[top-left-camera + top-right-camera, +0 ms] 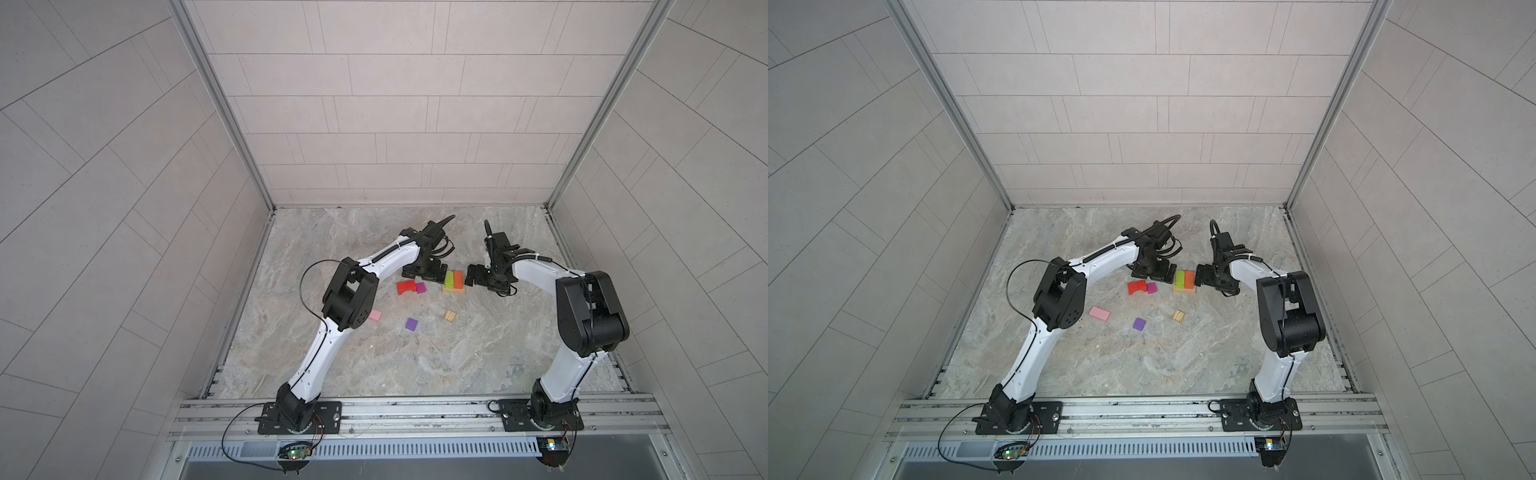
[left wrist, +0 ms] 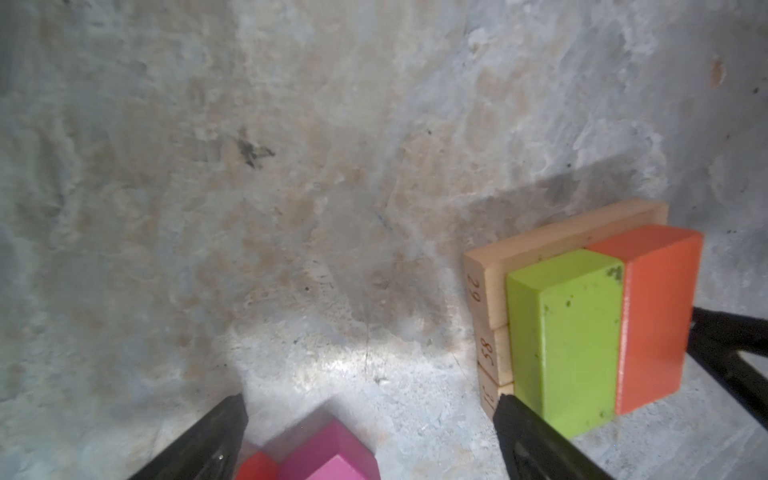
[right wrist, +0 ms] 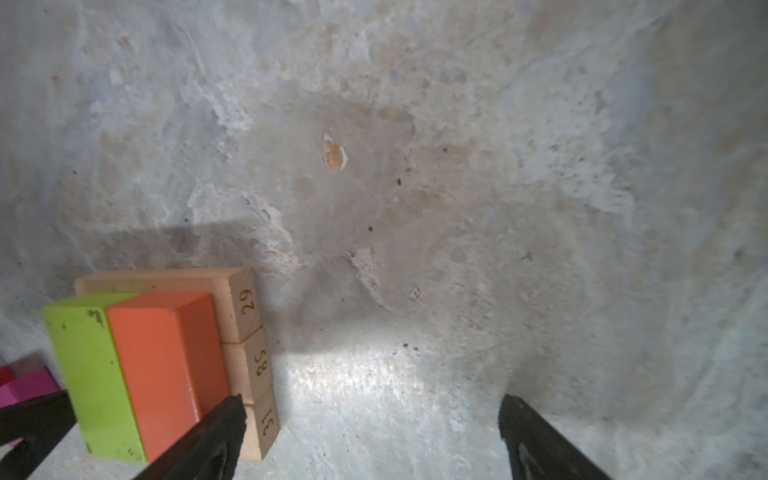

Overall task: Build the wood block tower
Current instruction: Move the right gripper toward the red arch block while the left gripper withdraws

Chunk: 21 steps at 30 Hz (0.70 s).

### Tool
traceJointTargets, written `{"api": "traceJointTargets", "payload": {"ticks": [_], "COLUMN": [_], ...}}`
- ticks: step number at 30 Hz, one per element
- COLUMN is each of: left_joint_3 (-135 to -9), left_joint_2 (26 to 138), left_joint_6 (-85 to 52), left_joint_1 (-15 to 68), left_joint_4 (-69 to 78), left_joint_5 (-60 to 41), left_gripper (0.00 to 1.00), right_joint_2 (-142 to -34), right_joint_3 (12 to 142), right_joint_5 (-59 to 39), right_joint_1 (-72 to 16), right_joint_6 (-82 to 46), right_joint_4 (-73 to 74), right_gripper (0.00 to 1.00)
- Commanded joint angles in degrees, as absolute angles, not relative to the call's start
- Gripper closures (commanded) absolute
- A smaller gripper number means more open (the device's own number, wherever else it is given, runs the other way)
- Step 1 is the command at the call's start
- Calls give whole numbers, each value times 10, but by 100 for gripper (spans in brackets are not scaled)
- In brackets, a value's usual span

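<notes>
The left gripper (image 2: 370, 405) is standing wide open and gripping nothing, its fingers (image 2: 208, 436) framing bare tabletop (image 2: 291, 187). In both top views it is hanging at about 10 o'clock of the tower (image 1: 453, 283). The right gripper (image 3: 372, 401) is also gaping empty, at 3 o'clock of the tower. One finger of each is sitting just beside the stack, and contact cannot be told. The tower is standing near the table's middle: a lime green block (image 2: 565, 340) and an orange block (image 2: 656, 316) are lying side by side on tan bars (image 2: 490, 291). Only the wrist views are showing the numbers 29, 58 and 31 on the bar ends. Only the top views are showing the purple cube (image 1: 411, 324) at 7 o'clock and the loose tan bars (image 1: 450, 316) at 6 o'clock. The red arch (image 1: 406, 287) and magenta cube (image 1: 421, 288) are touching at 9 o'clock. The pink rectangle (image 1: 1099, 313) is showing whole in a top view, farther out at 8 o'clock.
</notes>
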<state>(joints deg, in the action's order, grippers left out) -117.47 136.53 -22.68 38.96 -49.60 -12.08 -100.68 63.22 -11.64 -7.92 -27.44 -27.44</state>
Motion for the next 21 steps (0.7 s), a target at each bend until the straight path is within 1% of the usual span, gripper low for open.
{"api": "traceJointTargets", "payload": {"ticks": [1, 10, 15, 21], "left_joint_3": [-1165, -1102, -1015, -915], "left_joint_2": [1322, 1232, 1163, 1077], "left_joint_6": [-230, -226, -249, -249], "left_joint_1": [385, 373, 345, 315], "left_joint_4": [-509, -512, -475, -457], "left_joint_5": [-107, -101, -169, -204], "left_gripper": [0, 0, 0, 0], "right_joint_2": [-965, -909, -870, -835], "right_joint_3": [636, 645, 653, 661], "right_joint_5": [-99, -103, -112, -100], "right_joint_1": [-80, -82, -97, -140], "right_joint_6": [-283, -271, -263, -272], "right_joint_4": [-284, -325, -356, -381], "right_gripper": [4, 5, 5, 5]}}
